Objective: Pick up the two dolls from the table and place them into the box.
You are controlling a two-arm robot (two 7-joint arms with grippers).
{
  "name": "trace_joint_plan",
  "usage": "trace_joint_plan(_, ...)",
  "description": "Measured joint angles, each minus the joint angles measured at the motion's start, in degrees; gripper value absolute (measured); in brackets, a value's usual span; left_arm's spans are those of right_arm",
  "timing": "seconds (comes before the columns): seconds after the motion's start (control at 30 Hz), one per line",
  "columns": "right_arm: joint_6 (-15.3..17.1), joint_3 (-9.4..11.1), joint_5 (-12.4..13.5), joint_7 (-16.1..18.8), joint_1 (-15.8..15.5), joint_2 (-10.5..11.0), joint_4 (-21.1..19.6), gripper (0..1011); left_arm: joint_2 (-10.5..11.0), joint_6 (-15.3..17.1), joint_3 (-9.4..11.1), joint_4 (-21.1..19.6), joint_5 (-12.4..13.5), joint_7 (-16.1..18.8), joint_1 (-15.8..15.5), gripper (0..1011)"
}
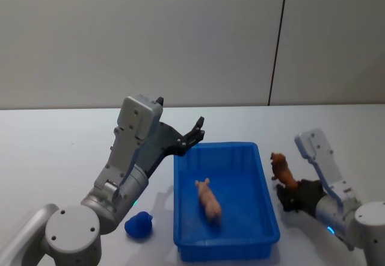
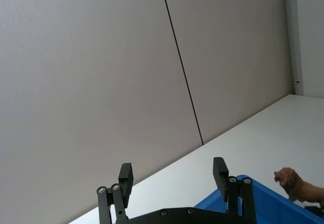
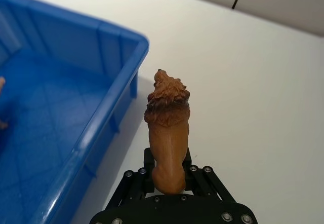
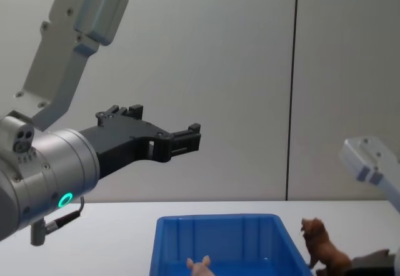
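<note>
The pale pink pig doll [image 1: 209,201] lies inside the blue box [image 1: 265,189], near its middle. Just right of the box's right wall is the reddish-brown lion doll [image 1: 281,171], head pointing away from me. My right gripper [image 3: 168,176] is shut on the lion doll's [image 3: 167,127] hindquarters, beside the box's wall [image 3: 116,82]. I cannot tell whether the lion doll touches the table [image 1: 60,145]. My left gripper [image 1: 197,130] hangs open and empty in the air above the box's far left corner, its fingers [image 2: 219,171] spread wide.
A small blue object [image 1: 139,224] lies on the table to the left of the box, near my left arm's base. A plain grey wall stands behind the table. White tabletop stretches behind and to the right of the box.
</note>
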Motion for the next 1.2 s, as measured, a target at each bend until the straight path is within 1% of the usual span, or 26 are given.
trace_joint_plan(0.37,-4.1,0.9,0.6,-4.0,-0.4,0.2,-3.6,275,0.0,0.0,0.0,0.0,0.0,0.0,0.0,1001)
trace_joint_plan(0.5,-5.7,1.1,0.6,-4.7,-0.5,0.2,-5.0,275,0.0,0.0,0.0,0.0,0.0,0.0,0.0,1001)
trace_joint_plan(0.63,-7.4,1.2,0.5,-4.7,-0.5,0.2,-6.5,275,0.0,0.0,0.0,0.0,0.0,0.0,0.0,1001)
trace_joint_plan(0.67,-8.1,1.2,0.4,-4.4,-0.5,0.3,-7.0,275,0.0,0.0,0.0,0.0,0.0,0.0,0.0,1001)
trace_joint_plan(0.8,-9.0,1.2,0.4,-3.4,-0.4,0.3,-8.0,275,0.0,0.0,0.0,0.0,0.0,0.0,0.0,1001)
trace_joint_plan(0.93,-9.6,1.1,0.4,-1.2,-0.2,0.3,-8.9,275,0.0,0.0,0.0,0.0,0.0,0.0,0.0,1001)
trace_joint_plan(1.1,-9.3,0.8,0.7,1.7,0.2,0.2,-9.5,275,0.0,0.0,0.0,0.0,0.0,0.0,0.0,1001)
trace_joint_plan(1.2,-8.4,0.6,0.9,3.8,0.5,0.1,-9.7,275,0.0,0.0,0.0,0.0,0.0,0.0,0.0,1001)
